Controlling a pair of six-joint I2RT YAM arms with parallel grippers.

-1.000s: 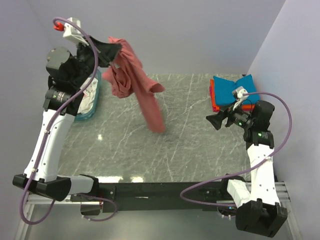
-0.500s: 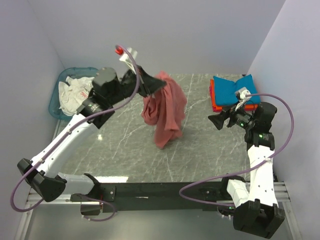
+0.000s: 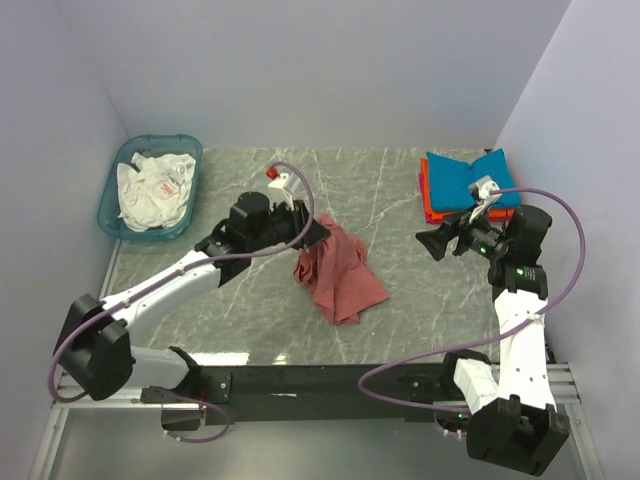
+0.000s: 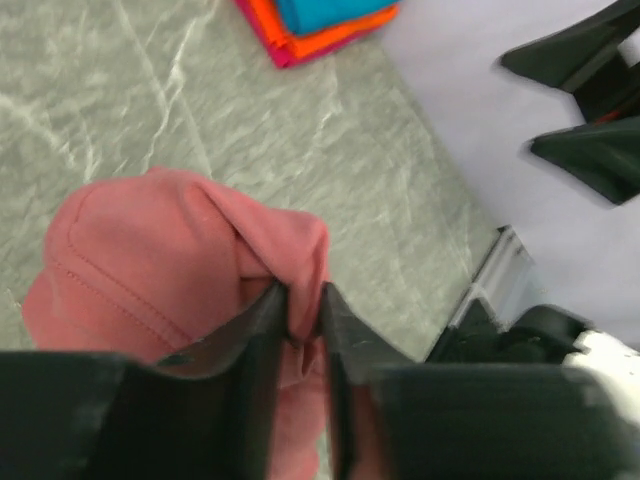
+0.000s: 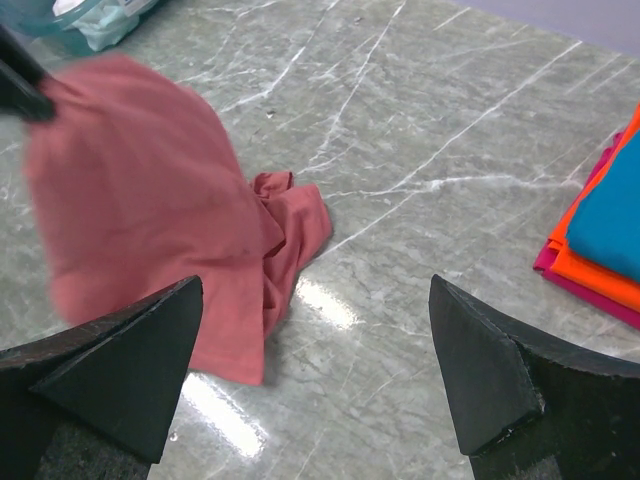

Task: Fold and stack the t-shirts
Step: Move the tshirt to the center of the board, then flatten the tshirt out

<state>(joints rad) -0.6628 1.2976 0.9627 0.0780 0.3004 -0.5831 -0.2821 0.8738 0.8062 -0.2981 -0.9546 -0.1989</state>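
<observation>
The dusty-red t-shirt (image 3: 343,278) lies crumpled in a heap on the marble table (image 3: 250,310), near the middle. My left gripper (image 3: 318,232) is well above the table at its upper left edge. In the left wrist view a fold of the red t-shirt (image 4: 150,260) is pinched between the nearly closed jaws of the left gripper (image 4: 303,300). The teal-blue folded t-shirt (image 3: 470,175) rests on an orange one (image 3: 428,205) at the back right. My right gripper (image 3: 428,242) hovers open in front of that stack, with only bare table between the fingers of the right gripper (image 5: 316,282).
A translucent teal basket (image 3: 108,205) with white cloth (image 3: 150,190) inside stands at the back left corner. Walls close the table in on the left, back and right. The right wrist view shows the red t-shirt (image 5: 140,210) to the left and the folded stack (image 5: 605,235) to the right.
My left arm swung from above the basket to the table's middle and came down, carrying the hanging red t-shirt until it heaped onto the marble. The right arm stayed still.
</observation>
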